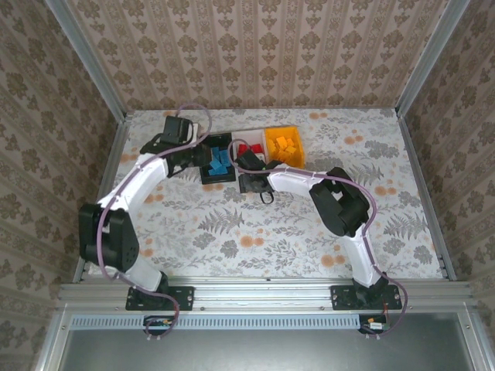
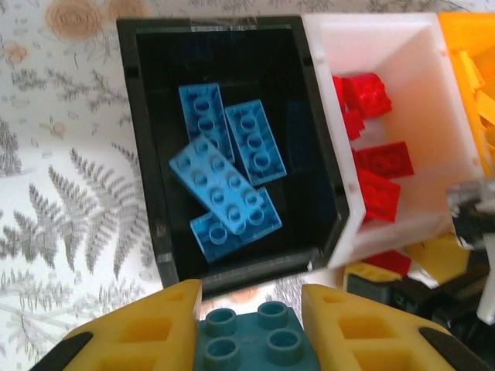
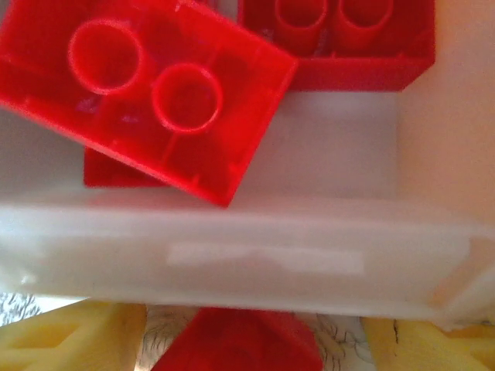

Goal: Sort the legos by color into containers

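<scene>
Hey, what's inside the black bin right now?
The black bin holds blue bricks, four showing, overlapping in a loose pile. Anything under the pile is covered, so more could be hidden.

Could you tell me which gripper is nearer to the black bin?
Left. The left gripper sits at the near wall of the black bin with a blue brick; the right gripper is over at the white bin.

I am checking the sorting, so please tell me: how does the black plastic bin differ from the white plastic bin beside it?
The black plastic bin holds blue studded bricks; the white plastic bin holds red studded bricks. The black bin stands left of the white bin. Both are open-topped, rectangular and stand side by side.
</scene>
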### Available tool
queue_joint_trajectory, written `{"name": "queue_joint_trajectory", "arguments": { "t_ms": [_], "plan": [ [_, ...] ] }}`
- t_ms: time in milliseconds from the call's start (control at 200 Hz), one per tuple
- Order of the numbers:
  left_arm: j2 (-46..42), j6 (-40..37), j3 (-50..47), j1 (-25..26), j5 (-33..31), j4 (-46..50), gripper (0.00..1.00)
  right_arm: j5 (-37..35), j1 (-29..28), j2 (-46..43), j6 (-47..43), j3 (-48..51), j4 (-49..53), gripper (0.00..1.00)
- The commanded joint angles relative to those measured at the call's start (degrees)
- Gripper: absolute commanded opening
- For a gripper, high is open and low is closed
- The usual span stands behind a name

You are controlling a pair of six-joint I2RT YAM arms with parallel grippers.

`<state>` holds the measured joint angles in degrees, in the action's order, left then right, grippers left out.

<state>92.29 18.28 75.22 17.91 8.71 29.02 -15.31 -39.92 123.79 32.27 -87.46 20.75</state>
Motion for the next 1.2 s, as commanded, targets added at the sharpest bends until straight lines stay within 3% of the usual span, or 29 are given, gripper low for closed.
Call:
{"name": "queue_joint_trajectory", "arguments": {
  "t_ms": [0,205,420,550,665,860,965,1195],
  "plan": [
    [5.91,-1.84,4.04,-0.60,-3.44,2.80,0.26,-3.87,0.29,1.72,1.72,0.97,-4.71,0.74],
    [14.79,-2.98,10.91,-0.60,-5.14,3.59,0.26,-1.93,1.03,4.52,1.70,-2.47,-2.87,0.71],
    [19.17,-3.43,15.39,-0.44,-4.93,4.08,0.30,-0.35,1.25,3.90,1.70,-1.57,-3.56,0.51],
    [20.25,-3.56,16.83,-0.42,-4.87,4.30,0.46,0.96,1.14,2.41,2.13,0.92,-4.24,0.42],
    [20.23,-3.20,17.38,-0.42,-3.92,4.28,0.62,1.69,0.81,-0.09,2.97,4.05,-4.57,0.41],
    [17.07,-1.73,15.64,-0.42,-2.46,3.47,0.78,2.17,-1.00,-7.57,3.28,11.02,-3.89,0.40],
    [13.80,-0.30,13.04,-0.42,-1.25,2.61,0.99,3.34,-1.58,-13.18,4.56,15.34,-2.92,0.40],
    [2.35,2.90,4.11,-0.46,0.81,-0.27,1.00,4.20,-1.71,-23.75,4.28,16.01,1.41,0.41]
  ]
}}
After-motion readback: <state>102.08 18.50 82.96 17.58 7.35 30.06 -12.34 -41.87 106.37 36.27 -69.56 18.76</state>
